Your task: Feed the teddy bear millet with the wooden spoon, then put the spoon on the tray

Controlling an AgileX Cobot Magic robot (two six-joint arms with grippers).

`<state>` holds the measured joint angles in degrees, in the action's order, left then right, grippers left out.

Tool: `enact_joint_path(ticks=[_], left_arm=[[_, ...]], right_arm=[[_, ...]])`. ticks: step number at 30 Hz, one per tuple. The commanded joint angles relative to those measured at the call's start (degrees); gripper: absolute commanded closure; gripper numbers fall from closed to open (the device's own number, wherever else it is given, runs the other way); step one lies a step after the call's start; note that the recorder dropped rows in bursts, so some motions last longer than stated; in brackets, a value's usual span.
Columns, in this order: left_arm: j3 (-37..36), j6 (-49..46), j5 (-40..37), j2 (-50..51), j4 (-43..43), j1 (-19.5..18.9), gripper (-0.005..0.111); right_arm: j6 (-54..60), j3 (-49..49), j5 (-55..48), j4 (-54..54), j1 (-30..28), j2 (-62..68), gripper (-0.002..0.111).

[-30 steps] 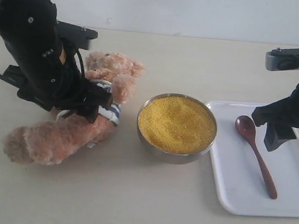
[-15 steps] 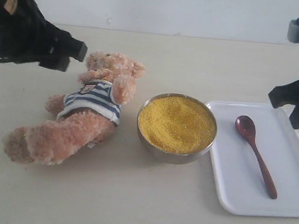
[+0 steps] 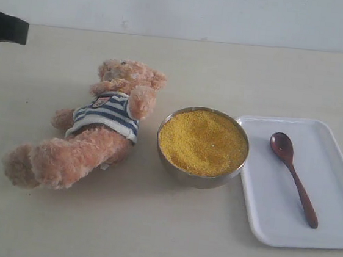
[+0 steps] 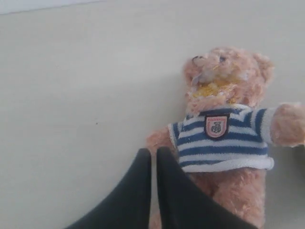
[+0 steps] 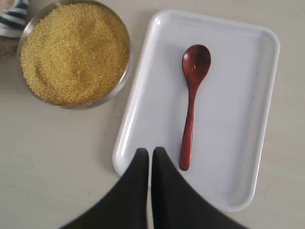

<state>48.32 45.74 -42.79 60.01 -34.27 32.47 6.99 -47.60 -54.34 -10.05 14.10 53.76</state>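
The table [image 3: 147,242] has lots of bare room at the far side and the near side. The tray [image 3: 271,228] is on the right, and its right end runs out of the exterior view. The wooden spoon [image 3: 293,178] lies flat inside the tray with white tray all round it. Its round end points far and its handle runs near and a bit right.

A steel bowl [image 3: 200,180] full of millet [image 3: 202,141] sits just beside the tray's left edge. The teddy bear [image 3: 92,126] lies left of the bowl, head far, feet near and left, one arm close to the bowl.

The left gripper [image 4: 153,157] hangs high to the left of the bear and the right gripper [image 5: 147,155] over the tray's near edge. Both have their fingers pressed close and hold nothing.
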Motion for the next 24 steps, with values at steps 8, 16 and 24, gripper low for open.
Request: enact_joint_path(ticks=[8,16,24], left_arm=[[-20.0,14.3,10.4,-30.4,-17.6,0.0,0.103],[-24.7,14.8,11.6,-40.2,-17.2,0.0,0.103],[-24.8,14.7,11.6,-41.0,-16.1,0.0,0.103]], right_arm=[[2.8,9.8,10.7,-2.2,-0.3,-20.1,0.108],[6.0,9.8,9.1,-5.6,-0.3,-20.1,0.108],[5.2,9.8,9.2,-5.6,-0.3,-20.1,0.108]])
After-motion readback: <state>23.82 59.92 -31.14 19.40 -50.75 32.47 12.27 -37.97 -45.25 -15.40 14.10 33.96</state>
